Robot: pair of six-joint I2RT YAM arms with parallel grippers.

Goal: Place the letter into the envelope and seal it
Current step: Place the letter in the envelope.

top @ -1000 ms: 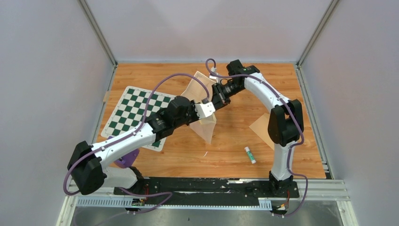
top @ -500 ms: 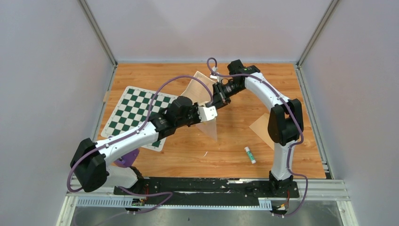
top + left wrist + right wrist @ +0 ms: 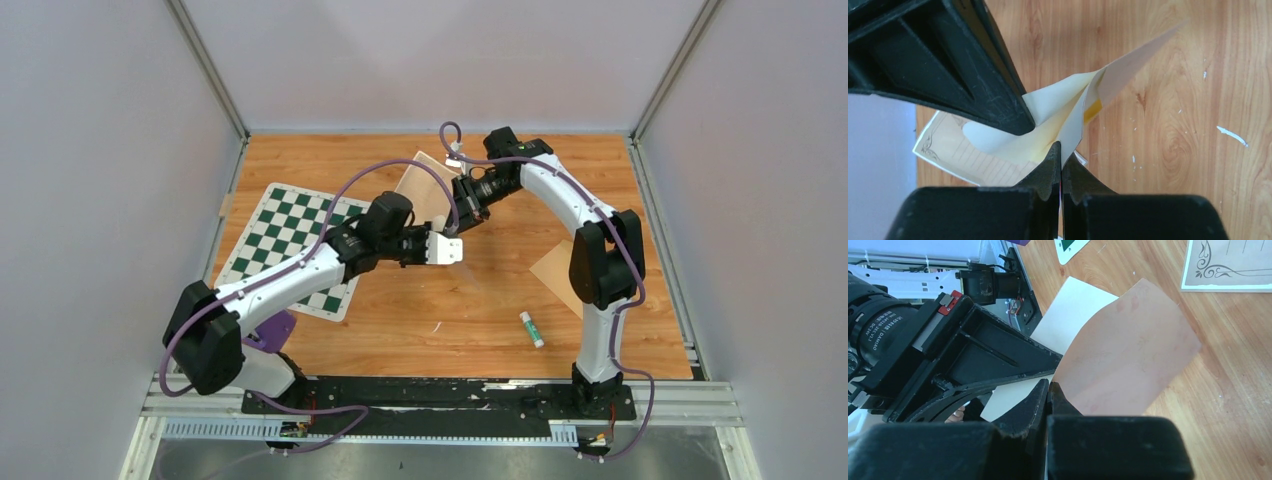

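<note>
Pale wooden tabletop (image 3: pixel 480 320) bears the thin cream letter with a dark ornate border (image 3: pixel 1228 265), lying flat at the far middle near the green-and-white chessboard mat (image 3: pixel 290 245). Above it, the cream-and-tan paper envelope (image 3: pixel 1128 350) is pinched by the left gripper (image 3: pixel 1060 150) and the right gripper (image 3: pixel 1049 386), each with fingers pressed together on it. A second ago it hung as a broad triangle under the left gripper; now the left wrist has turned and it is nearly edge-on from overhead.
</note>
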